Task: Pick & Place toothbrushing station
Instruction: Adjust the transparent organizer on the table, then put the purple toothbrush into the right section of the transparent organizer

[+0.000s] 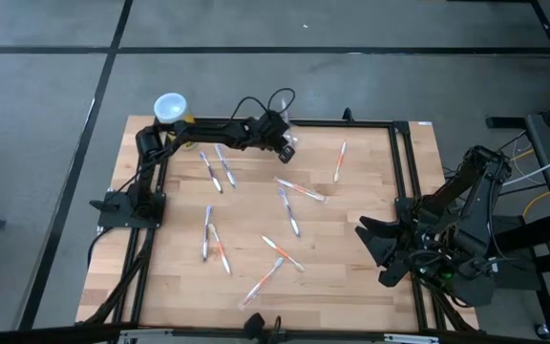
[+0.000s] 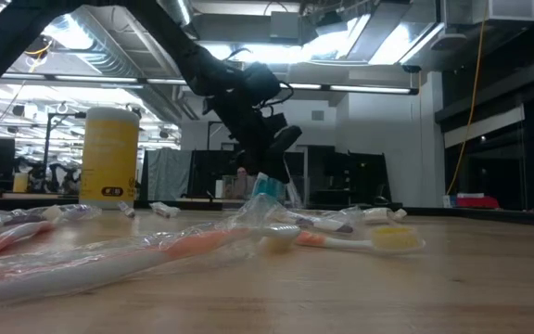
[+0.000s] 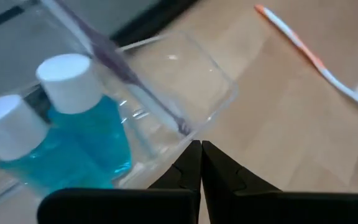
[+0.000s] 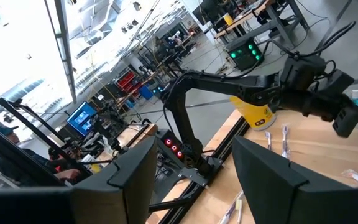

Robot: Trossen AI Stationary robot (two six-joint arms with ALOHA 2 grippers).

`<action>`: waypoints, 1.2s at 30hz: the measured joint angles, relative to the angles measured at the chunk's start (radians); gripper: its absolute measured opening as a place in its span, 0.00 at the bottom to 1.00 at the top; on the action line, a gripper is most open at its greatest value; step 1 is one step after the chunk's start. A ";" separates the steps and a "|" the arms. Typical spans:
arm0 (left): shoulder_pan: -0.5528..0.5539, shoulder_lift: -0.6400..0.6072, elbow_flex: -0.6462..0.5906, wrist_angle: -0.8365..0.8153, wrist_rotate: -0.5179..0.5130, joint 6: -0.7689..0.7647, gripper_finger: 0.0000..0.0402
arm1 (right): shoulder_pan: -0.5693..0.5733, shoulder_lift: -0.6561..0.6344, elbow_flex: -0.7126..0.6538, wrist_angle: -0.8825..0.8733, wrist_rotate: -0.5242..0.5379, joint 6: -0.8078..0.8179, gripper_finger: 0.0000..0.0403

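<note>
Glossy clear plastic toothbrushing station point(image 3: 185, 81)

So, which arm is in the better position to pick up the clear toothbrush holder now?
Left. The left gripper is shut at the wall of the clear holder by the table's far edge. The right gripper waits open near the right edge, far away.

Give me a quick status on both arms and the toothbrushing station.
Left gripper shut on toothbrushing station wall, far table edge. Right gripper open, parked off right side. Loose toothbrushes scattered mid-table.
</note>
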 joint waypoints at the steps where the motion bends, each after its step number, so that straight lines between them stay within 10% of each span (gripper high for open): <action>1: 0.006 0.003 0.000 0.001 0.000 -0.011 0.01 | 0.000 0.000 0.000 0.000 0.000 0.000 0.53; 22: 0.033 -0.035 0.000 0.085 0.164 -0.150 0.01 | 0.000 0.000 0.000 0.000 0.000 0.013 0.53; 26: 0.026 -0.125 0.002 -0.232 0.173 -0.085 0.00 | 0.000 0.000 0.000 0.000 0.000 0.022 0.53; 31: -0.038 -0.194 0.002 -0.794 -0.112 -0.011 0.01 | 0.000 0.000 0.000 0.000 0.000 0.001 0.53; 36: -0.078 -0.217 -0.062 -0.989 -0.268 -0.336 0.04 | 0.000 0.000 0.000 0.000 0.000 -0.016 0.53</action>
